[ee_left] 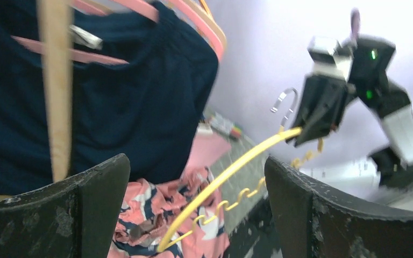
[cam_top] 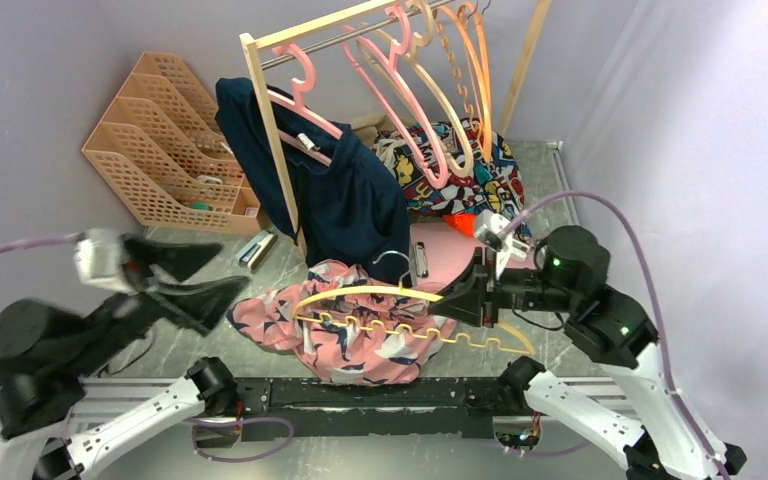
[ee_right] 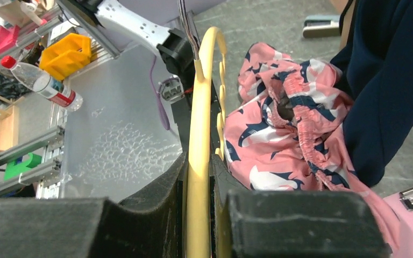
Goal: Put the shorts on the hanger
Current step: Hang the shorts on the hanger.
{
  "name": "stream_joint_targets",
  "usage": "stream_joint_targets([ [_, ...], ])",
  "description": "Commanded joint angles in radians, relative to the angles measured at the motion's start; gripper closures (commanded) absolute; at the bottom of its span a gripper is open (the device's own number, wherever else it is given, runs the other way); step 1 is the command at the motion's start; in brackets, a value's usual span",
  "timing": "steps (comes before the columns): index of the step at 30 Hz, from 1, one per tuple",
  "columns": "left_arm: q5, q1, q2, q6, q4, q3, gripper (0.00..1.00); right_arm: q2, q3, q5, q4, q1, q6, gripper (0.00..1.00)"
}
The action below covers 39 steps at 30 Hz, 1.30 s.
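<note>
Right pincer (cam_top: 463, 302) (ee_right: 199, 215): pressed onto the thin pale yellow plastic hanger (cam_top: 352, 293) (ee_left: 236, 161) (ee_right: 199, 134), pinching its curved upper arm not far from the silver wire hook (cam_top: 392, 260) (ee_left: 284, 105). The hanger is held roughly level and high over the bench. Its scalloped lower bar faces the near edge.

Left pincer (cam_top: 205, 278) (ee_left: 196, 164): spread wide with nothing between the fingers. It is raised above the bench on the left and points towards the hanger and the cloth under it.

Salmon-pink fabric shorts with navy and white blotches (cam_top: 355, 350) (ee_left: 156, 209) (ee_right: 279, 134): crumpled in a heap on the grey marbled bench (cam_top: 540, 180), near its front edge, between the two arms. The elastic waistband is bunched and turned up in the right wrist view. The free end of the hanger reaches over the heap. It is in the air, well above the fabric. No part of the shorts is threaded on the hanger.

Behind the heap:
- A plain navy garment (cam_top: 350, 200) (ee_left: 140, 97) (ee_right: 392, 80) hangs from a pink plastic hanger on the pale wooden rack (cam_top: 270, 130), its hem just above the shorts.
- More pink hangers (cam_top: 400, 90) and orange ones (cam_top: 472, 70) hang on the same rail.
- A multicoloured cartoon-print cloth (cam_top: 470, 175) lies at the back right.
- A pink clipboard with a metal clip (cam_top: 438, 262) lies just behind the hanger.
- A peach lattice plastic file rack (cam_top: 160, 140) stands at the back left.
</note>
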Motion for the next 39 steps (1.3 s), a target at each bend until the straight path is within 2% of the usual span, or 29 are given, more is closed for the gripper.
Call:
stream_joint_targets([
  [1,0.334,0.004,0.17,0.112,0.052,-0.052,0.02,-0.008,-0.069,-0.039,0.238,-0.007,0.049,1.0],
  [5,0.459,0.004,0.215,0.165,0.142,-0.132,0.02,-0.016,-0.131,-0.039,0.34,-0.007,0.051,1.0],
  [10,0.472,0.004,0.25,0.247,0.184,-0.207,0.02,-0.008,-0.216,-0.046,0.448,-0.007,0.089,1.0],
  [14,0.462,0.004,0.248,0.287,0.225,-0.251,0.02,-0.029,-0.324,-0.086,0.647,-0.007,0.199,1.0],
  [18,0.535,0.004,0.246,0.325,0.265,-0.272,0.01,-0.01,-0.368,-0.133,0.76,-0.007,0.257,1.0],
  [22,0.59,0.003,0.278,0.396,0.223,-0.251,0.03,0.001,-0.396,-0.161,0.851,-0.005,0.312,1.0],
  [27,0.647,0.003,0.308,0.461,0.187,-0.228,0.05,0.008,-0.381,-0.228,0.843,-0.003,0.328,1.0],
  [34,0.69,0.004,0.324,0.475,0.21,-0.182,0.05,-0.008,-0.336,-0.215,0.604,-0.004,0.187,1.0],
  [39,0.733,0.004,0.352,0.495,0.19,-0.162,0.08,-0.056,-0.364,-0.219,0.605,-0.004,0.203,1.0],
])
